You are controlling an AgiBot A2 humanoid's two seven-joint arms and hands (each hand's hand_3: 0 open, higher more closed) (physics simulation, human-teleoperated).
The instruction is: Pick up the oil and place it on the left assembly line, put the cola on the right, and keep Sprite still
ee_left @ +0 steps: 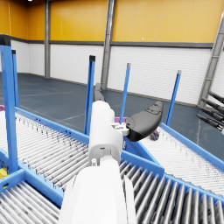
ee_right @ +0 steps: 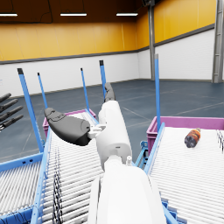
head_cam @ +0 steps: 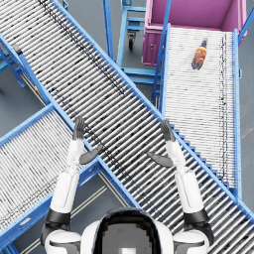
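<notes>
**Head view.** The left hand (head_cam: 82, 144) and the right hand (head_cam: 166, 145) hover over the centre roller line (head_cam: 114, 99). Fingers are straight and pointing far, thumbs turned inward toward each other. Both hands are released and grasp nothing. Judgement: this is a ready posture, one hand on either side of the lane, from which either can reach an item.

The only task item in view is one bottle (head_cam: 200, 54), orange with a dark lower part. Whether it is the oil or the cola cannot be told for certain. It lies on its side at the far end of the right roller line (head_cam: 198, 109), near the magenta bin (head_cam: 198, 15) and well apart from both hands. Its long axis runs near to far, crossing the rollers at a slight tilt. The pale cap end points far, toward the bin. Judgement: if it is the cola, it already rests on its assigned side. The left roller line (head_cam: 34, 158) lies near left.

**Left wrist view.** The left hand's thumb stands clear of its extended fingers, with nothing between them. Only a small part of the bottle appears here.

**Right wrist view.** The right hand is likewise released and empty over the centre line. The bottle lies to the right, on the right line just before the bin. Cap detail is too small to confirm.
</notes>
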